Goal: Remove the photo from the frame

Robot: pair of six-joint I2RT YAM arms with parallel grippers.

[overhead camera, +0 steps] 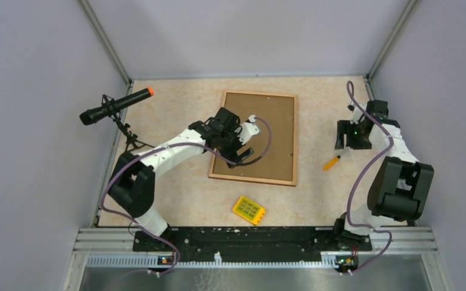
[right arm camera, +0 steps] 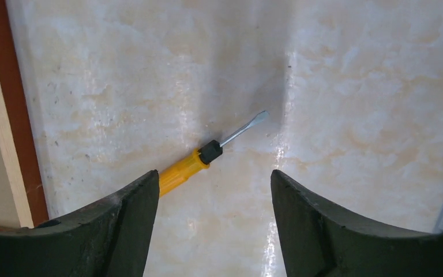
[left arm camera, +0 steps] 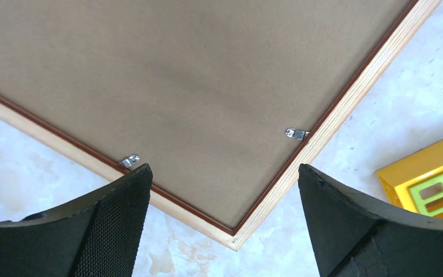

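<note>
Frame (overhead camera: pixel 255 138) laid back-side up on table.
L gripper (left arm camera: pixel 225 173) held over its corner, fingers apart; R gripper (right arm camera: pixel 214 179) spread above screwdriver (right arm camera: pixel 196 163), nothing gripped.

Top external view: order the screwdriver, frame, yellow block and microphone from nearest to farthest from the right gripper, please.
1. screwdriver, just beside the right gripper
2. frame, in the middle, to its left
3. yellow block, front centre
4. microphone, far left

The frame (overhead camera: pixel 276 130) lies back up in the middle of the tabletop (overhead camera: pixel 315 200), nearer the far edge. The screwdriver (overhead camera: pixel 332 162) lies right of it, the block (overhead camera: pixel 248 210) before it, the microphone (overhead camera: pixel 115 106) at the left edge.
</note>
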